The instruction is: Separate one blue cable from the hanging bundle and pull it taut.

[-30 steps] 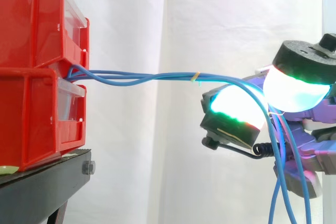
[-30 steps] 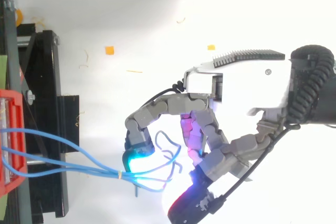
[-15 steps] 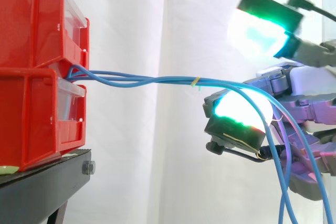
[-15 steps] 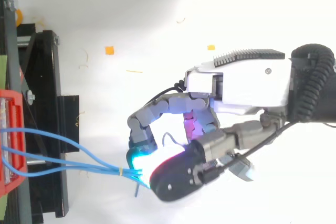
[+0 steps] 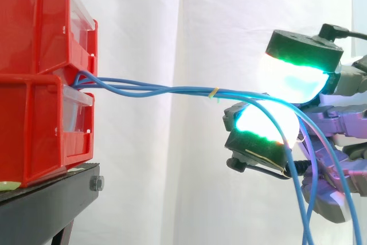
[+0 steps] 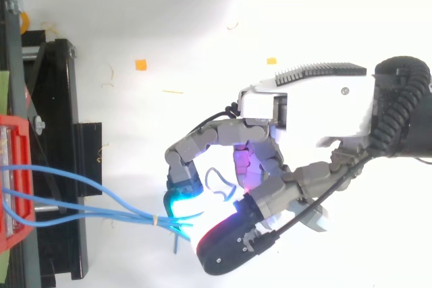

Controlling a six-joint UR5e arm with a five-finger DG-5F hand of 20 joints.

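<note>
Though the cables (image 5: 172,88) run near level out of the bins (image 5: 40,78), a band (image 5: 213,91) ties them together. The hand (image 6: 270,187), well apart from the bins, curls round the lot, pads (image 5: 292,76) almost meeting. None separated yet; singling one out and tautening are left.

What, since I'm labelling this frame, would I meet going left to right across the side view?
red bins → blue cables → yellow tie → hand
</note>
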